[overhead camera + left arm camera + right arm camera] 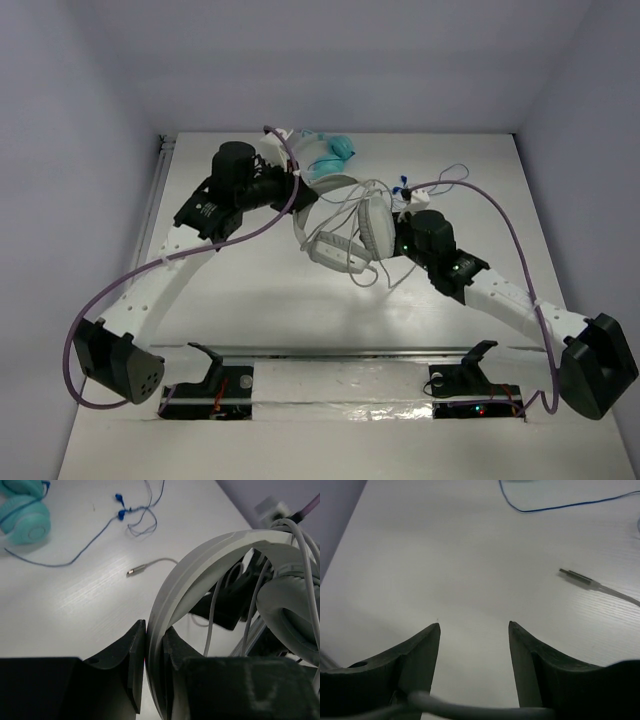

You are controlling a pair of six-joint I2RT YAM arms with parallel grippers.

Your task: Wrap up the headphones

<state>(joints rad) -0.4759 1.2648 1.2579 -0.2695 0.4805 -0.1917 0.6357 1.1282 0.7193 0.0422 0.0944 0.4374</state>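
Left jaws clamped on one headphones headband, right jaws apart (one cable across)

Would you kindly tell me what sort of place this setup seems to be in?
Probably a robotics lab booth: a white table boxed in by plain pale walls, a left arm and right arm bolted at its near edge, headphones as practice objects.

The headphones partly past right edge

Robot lab cell: white table, plain walls.
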